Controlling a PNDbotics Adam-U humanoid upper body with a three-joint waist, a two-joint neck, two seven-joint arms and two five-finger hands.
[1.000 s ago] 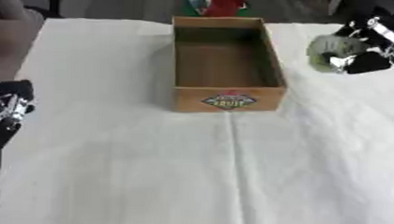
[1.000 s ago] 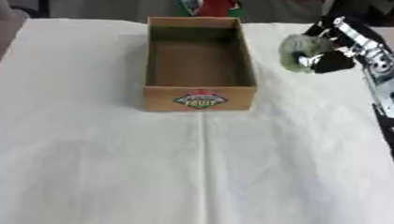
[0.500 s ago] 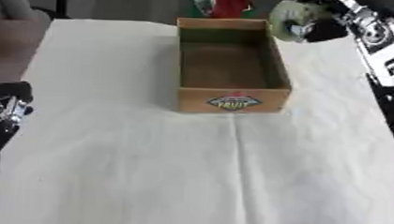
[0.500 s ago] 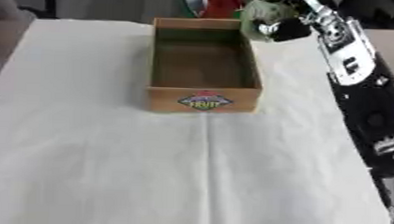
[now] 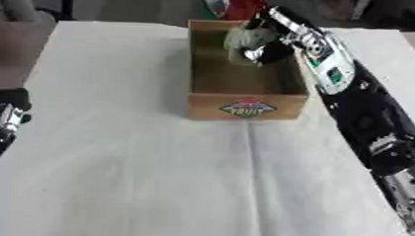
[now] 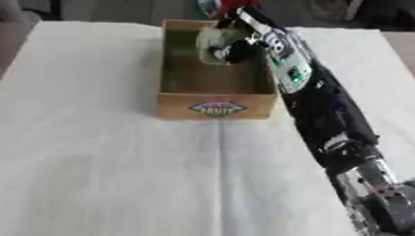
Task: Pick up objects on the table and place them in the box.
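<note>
The pale, rounded object (image 5: 246,41) sits in your right hand (image 5: 267,45), whose fingers are curled round it. What the object is you cannot make out beyond a whitish-green lump. Hand and object hang over the far half of the open wooden box (image 5: 243,102), above its inside and near the right wall; whether the object touches the box floor cannot be told.

The box stands lengthwise on the white tablecloth (image 5: 140,152), its short front wall facing you with a coloured label (image 5: 247,109) on it. No other thing can be made out inside the box. Your right arm (image 5: 359,103) runs in from the lower right, crossing over the cloth beside the box's right wall and up to the hand.

Just behind the far end of the box, something red and green (image 5: 235,3) shows at the top of the picture; its shape is too blurred to name.

Your left hand (image 5: 5,114) shows at the left edge, well apart from the box, and you cannot tell how its fingers stand.

A crease runs down the cloth from the box's front wall towards you.
</note>
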